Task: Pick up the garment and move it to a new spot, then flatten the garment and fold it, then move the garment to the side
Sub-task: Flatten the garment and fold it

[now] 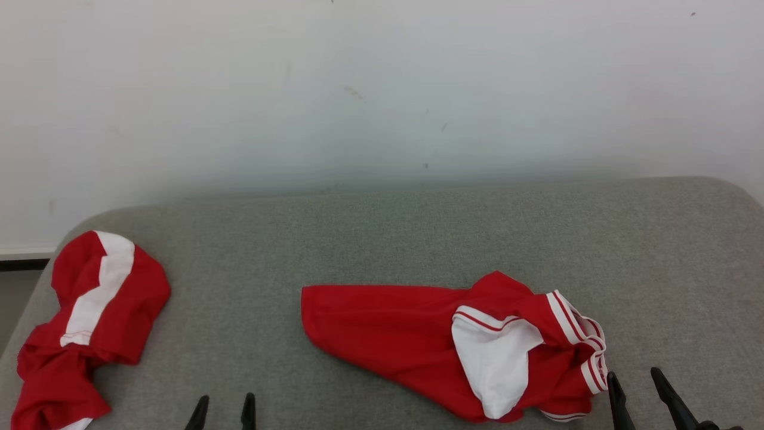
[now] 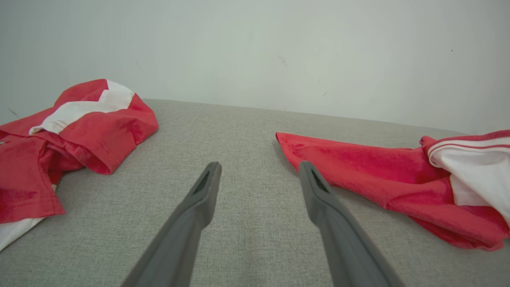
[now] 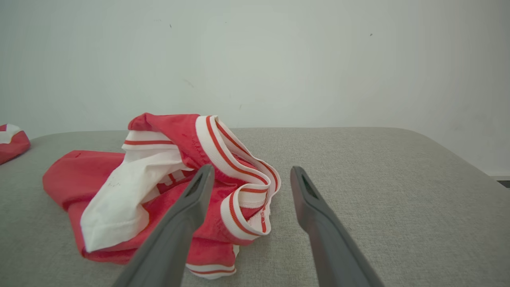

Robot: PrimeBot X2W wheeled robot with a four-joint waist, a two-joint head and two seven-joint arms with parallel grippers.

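**Here, two empty hands by a crumpled garment**

The garment (image 1: 388,334) lies on the grey worktop (image 1: 418,239), right of centre in the head view. It is red and unfolded. Its left part is spread fairly flat, and its right part is bunched, with a white panel and white cuffs striped in red turned upward.

The right hand (image 1: 634,382) sits at the near edge, just beside the striped bunch. Its fingers are spread wide and hold nothing. I cannot tell whether its inner finger touches the cloth.

The left hand (image 1: 224,411) is at the near edge too, left of the garment and apart from it. Its fingers are parted over bare worktop, and it is empty.

Another garment (image 1: 89,310), red with a white band, lies rumpled at the far left edge, well apart from the first. A pale wall (image 1: 382,89) stands behind.
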